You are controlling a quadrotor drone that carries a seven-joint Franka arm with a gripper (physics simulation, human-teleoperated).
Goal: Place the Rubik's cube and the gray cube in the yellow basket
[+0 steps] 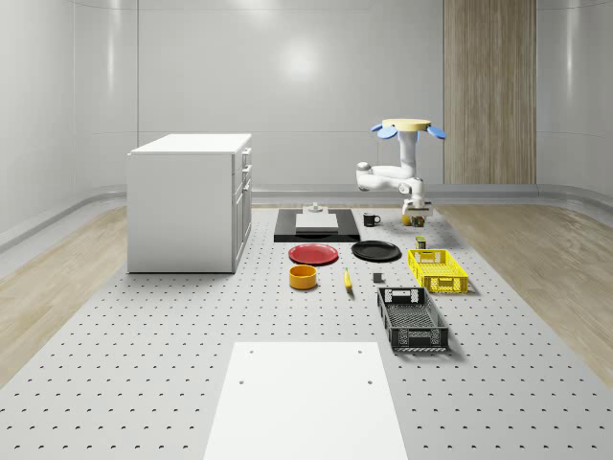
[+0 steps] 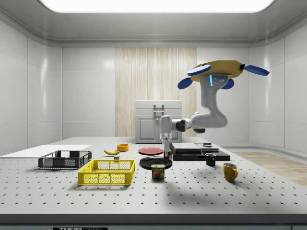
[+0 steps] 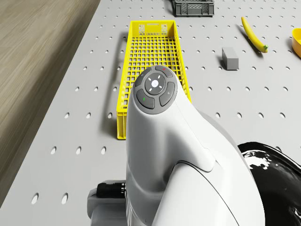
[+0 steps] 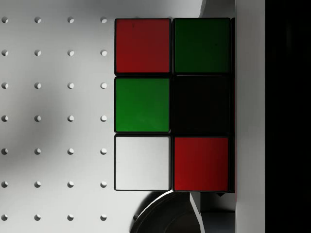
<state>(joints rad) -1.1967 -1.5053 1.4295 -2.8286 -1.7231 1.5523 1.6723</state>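
**Entry: two cubes to basket, status of task.**

- Quadrotor drone, yellow body with blue rotors: hovers above the far end of the perforated grey table, toward the whole-scene view's right. It is beyond the basket and rests on nothing.
- White jointed arm: hangs down from the drone.
- Gripper: raised well above the table surface, just beside the round black plate.
- Multicoloured Rubik's cube: directly below the wrist camera, very near it, with red, green and white tiles facing up. It is up in the air, beside and above the plate's rim. The gripper is clamped on it, and it is clear of the table.
- Small gray cube: sits alone on the table, near the basket's long side and apart from it. Untouched.
- Yellow plastic mesh basket: the part of its floor that shows is bare.

**Progress:** neither item is delivered. Judged to be at the pick-up of the first cube. Carrying it to the basket, and the whole gray-cube cycle, remain.
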